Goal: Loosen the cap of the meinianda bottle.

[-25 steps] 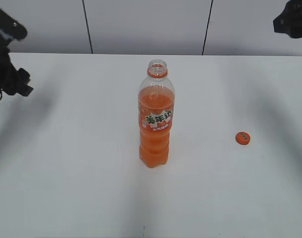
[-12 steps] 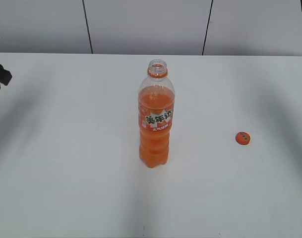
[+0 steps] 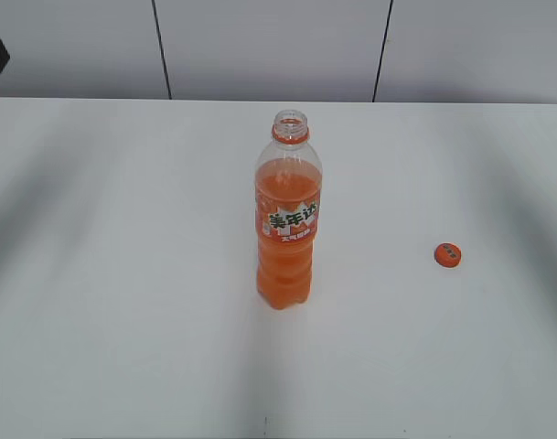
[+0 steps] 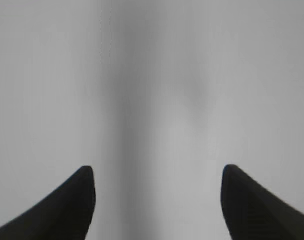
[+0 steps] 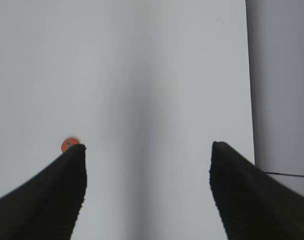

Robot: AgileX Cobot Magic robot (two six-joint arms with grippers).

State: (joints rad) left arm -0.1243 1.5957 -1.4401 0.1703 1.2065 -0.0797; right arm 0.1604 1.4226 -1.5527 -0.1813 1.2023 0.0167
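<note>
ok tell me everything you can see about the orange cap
The cap is a small round orange plastic screw cap with a faint dark mark on its top. It is off the bottle, whose neck stands open, and lies flat, top up, on the white table to the bottle's right, well apart from it. Nothing touches it but the table. The right wrist view shows it far off, beside one fingertip.

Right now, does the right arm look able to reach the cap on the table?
Probably yes. The cap lies alone on the bare table, apart from the bottle, and the right tool is open, empty, with nothing between.
</note>
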